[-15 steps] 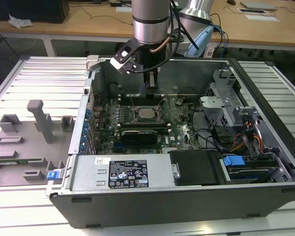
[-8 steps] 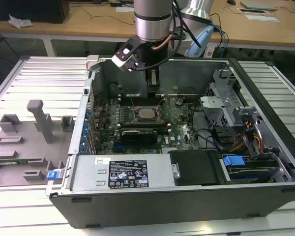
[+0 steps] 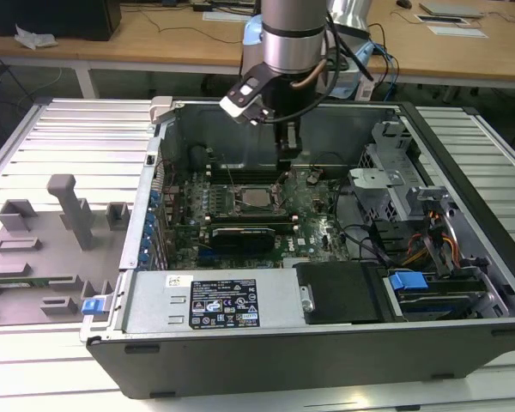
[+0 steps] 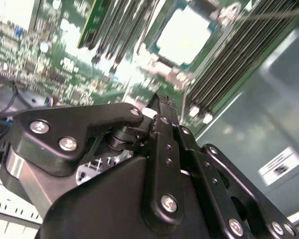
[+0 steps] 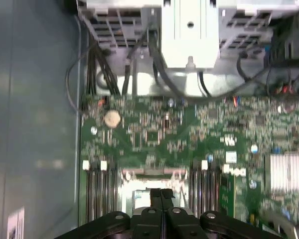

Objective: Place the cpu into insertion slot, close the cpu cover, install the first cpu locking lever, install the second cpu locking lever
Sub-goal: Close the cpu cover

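The cpu [image 3: 257, 199], a square chip with a dull silver top, lies in the insertion slot [image 3: 239, 209] in the middle of the green motherboard [image 3: 313, 215]. The cpu cover [image 3: 258, 184], a grey metal frame, appears to stand open beside it. My gripper [image 3: 285, 165] hangs just above the board at the socket's far corner, toward the exterior view's right. Its black fingers [image 5: 155, 195] are pressed together with nothing between them. The chip shows as a bright square [image 4: 187, 35] in the second wrist view, beyond the fingers [image 4: 162, 107]. I can make out a thin locking lever at the socket's left edge in the exterior view.
The open computer case [image 3: 326, 352] encloses the board. A black expansion card [image 3: 245, 233] lies in front of the socket, and memory slots [image 3: 219, 202] flank it. Drive bays and cables [image 3: 429, 232] fill the exterior view's right. A grey fixture tray [image 3: 34, 257] lies outside, on the left.
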Action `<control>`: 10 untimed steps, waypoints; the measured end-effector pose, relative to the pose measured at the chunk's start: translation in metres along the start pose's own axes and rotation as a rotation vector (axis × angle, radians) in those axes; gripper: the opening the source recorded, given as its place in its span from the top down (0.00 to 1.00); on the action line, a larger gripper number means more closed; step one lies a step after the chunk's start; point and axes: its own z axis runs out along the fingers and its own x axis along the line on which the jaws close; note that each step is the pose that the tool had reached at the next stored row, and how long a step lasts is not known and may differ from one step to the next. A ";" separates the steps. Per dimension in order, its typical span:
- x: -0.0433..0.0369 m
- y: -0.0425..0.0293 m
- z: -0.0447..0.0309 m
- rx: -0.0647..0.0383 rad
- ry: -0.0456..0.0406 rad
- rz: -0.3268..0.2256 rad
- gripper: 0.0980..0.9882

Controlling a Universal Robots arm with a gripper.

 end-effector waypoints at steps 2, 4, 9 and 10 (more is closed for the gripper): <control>-0.0001 0.0102 0.0007 0.001 0.0000 0.000 0.99; -0.0001 0.0205 0.0014 0.002 -0.0001 0.000 0.99; -0.0003 0.0373 0.0038 0.005 0.0000 0.000 0.99; -0.0003 0.0388 0.0078 0.012 0.0001 0.000 0.99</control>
